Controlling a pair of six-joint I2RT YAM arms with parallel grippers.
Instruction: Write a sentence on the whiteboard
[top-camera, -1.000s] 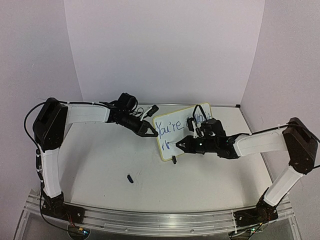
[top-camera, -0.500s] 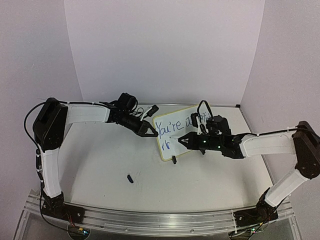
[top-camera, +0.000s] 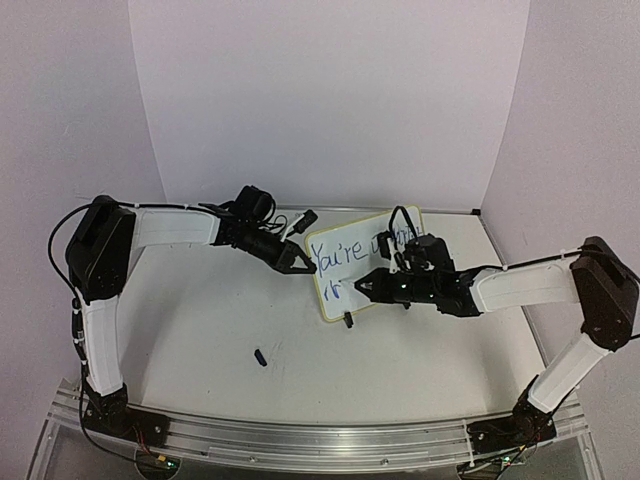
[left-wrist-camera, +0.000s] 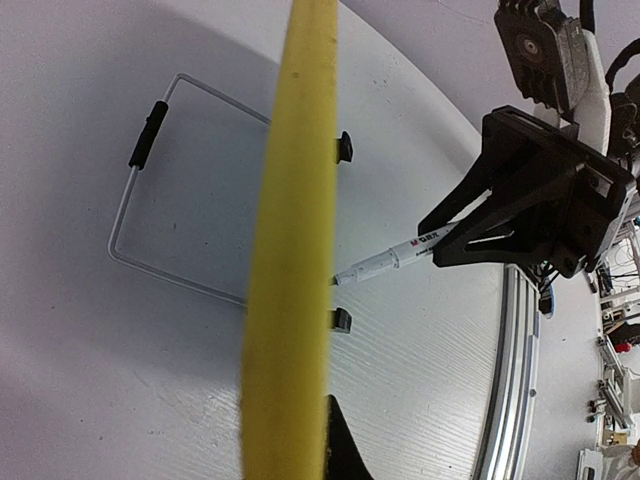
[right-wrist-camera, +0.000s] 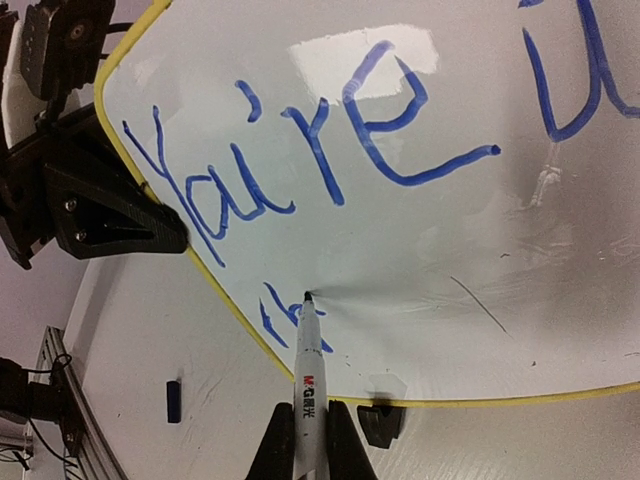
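The whiteboard (top-camera: 352, 272) stands tilted on the table, and my left gripper (top-camera: 302, 268) is shut on its left edge. In the left wrist view the yellow rim (left-wrist-camera: 290, 250) runs edge-on through my left gripper (left-wrist-camera: 318, 440). The sentence (right-wrist-camera: 330, 150) in blue begins "You're", with a few strokes of a second line (right-wrist-camera: 272, 318) below it. My right gripper (right-wrist-camera: 308, 428) is shut on a white marker (right-wrist-camera: 310, 385), whose tip touches the board just right of those lower strokes. The same marker (left-wrist-camera: 395, 260) and right gripper (left-wrist-camera: 500, 225) show beyond the board.
A small black marker cap (top-camera: 259, 356) lies on the table in front of the board. A wire stand (left-wrist-camera: 150, 200) and two black clip feet (left-wrist-camera: 343, 147) sit at the board's base. A metal rail (top-camera: 320, 440) runs along the near edge, and walls close in the back and sides.
The right arm's elbow swung outward and came back, and the marker tip shifted slightly on the second line. The left gripper and the board kept still.
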